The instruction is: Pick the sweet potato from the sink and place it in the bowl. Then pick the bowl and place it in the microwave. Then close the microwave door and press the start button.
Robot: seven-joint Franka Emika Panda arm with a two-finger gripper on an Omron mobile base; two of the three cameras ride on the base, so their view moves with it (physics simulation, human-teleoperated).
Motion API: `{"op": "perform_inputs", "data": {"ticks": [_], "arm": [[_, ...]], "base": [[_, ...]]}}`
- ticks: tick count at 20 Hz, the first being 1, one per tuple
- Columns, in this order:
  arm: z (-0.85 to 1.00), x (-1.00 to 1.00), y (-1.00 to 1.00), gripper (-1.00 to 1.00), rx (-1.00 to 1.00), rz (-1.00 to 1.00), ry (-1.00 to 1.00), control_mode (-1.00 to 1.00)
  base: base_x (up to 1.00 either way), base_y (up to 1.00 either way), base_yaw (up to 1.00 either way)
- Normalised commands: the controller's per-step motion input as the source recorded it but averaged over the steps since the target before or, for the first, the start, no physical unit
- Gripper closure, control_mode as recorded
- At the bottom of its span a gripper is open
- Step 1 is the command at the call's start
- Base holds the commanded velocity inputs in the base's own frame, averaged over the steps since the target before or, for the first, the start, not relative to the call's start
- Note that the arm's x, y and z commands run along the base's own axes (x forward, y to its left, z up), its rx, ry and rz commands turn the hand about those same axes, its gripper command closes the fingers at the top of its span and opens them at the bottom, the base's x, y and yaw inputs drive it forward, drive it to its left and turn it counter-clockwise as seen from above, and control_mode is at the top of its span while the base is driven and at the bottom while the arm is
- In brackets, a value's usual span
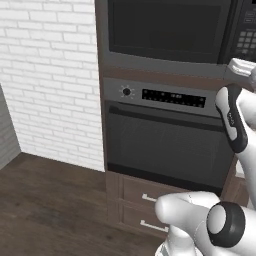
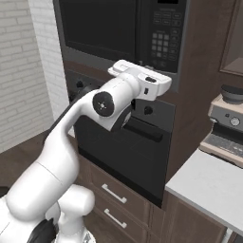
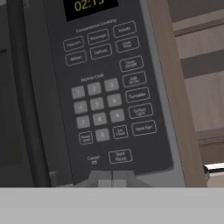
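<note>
The microwave [image 1: 170, 35] sits built in above the oven, and the microwave door [image 2: 99, 28] lies flat against its front, its glass dark. On the right is the keypad panel [image 3: 109, 100], with a lit display at its top. My gripper [image 3: 112, 178] is shut and empty. Its tips point at the panel's lower edge, just under the start button [image 3: 120, 156]. In the right base view my white hand [image 2: 142, 80] is held up right below the keypad [image 2: 163, 45]. The sweet potato, the bowl and the sink are out of view.
The knobbed oven [image 1: 165, 140] with a bar handle is under the microwave, and drawers [image 1: 145, 200] are below it. A coffee machine [image 2: 228, 118] stands on a grey counter [image 2: 209, 185] to the right. A white brick wall [image 1: 50, 75] and wooden floor are on the left.
</note>
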Motion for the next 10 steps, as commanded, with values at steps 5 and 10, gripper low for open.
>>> {"op": "perform_inputs", "data": {"ticks": [5, 10], "arm": [[0.00, 0.17, -0.12, 1.00, 0.00, 0.00, 0.00, -1.00], [0.00, 0.13, -0.18, 1.00, 0.00, 0.00, 0.00, -1.00]], "base": [[0.00, 0.00, 0.00], [0.00, 0.00, 0.00]]}}
